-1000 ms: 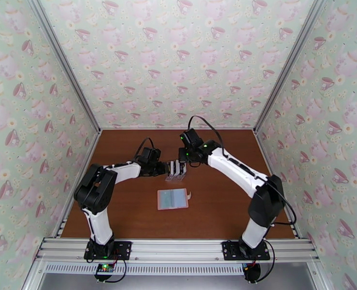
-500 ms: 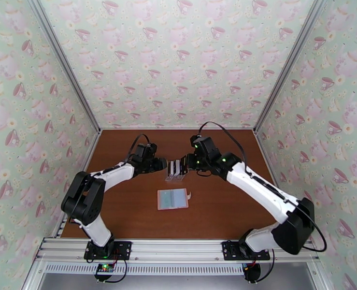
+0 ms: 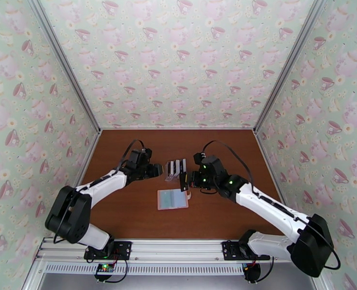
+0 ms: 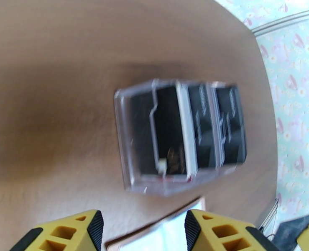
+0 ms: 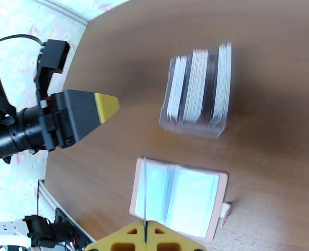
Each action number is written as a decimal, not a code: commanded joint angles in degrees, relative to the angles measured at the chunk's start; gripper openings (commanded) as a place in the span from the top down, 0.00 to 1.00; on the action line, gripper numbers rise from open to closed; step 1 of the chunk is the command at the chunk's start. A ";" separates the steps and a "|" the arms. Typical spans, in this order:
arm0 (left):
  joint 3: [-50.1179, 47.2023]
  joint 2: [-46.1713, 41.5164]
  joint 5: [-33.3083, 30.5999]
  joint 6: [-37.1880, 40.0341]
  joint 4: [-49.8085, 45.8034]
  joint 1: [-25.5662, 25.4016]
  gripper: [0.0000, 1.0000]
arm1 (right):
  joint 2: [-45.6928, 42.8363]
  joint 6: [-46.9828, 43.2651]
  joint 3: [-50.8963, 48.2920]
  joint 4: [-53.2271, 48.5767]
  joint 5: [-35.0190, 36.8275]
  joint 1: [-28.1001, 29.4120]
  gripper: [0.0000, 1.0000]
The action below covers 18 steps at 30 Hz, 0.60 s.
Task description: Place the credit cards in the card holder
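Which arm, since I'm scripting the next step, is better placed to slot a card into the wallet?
Right. The right gripper is shut on a card, edge-on just by the open wallet. The left gripper is open, empty, facing the rack.

Clear rack (image 4: 179, 134) blurred, card holder (image 4: 175, 227) cropped at bottom, held card (image 5: 145, 193) edge-on, possibly black

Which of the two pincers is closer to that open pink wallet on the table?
The right one. The right pincer, clamping a card, hangs just over the pink wallet at its far right corner; the left pincer stands open farther back, left of the clear rack.
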 commanded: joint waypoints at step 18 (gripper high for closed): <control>-7.51 -5.22 -5.53 -0.17 -7.97 -9.58 0.46 | 10.92 11.68 -15.78 37.69 -4.24 3.67 1.00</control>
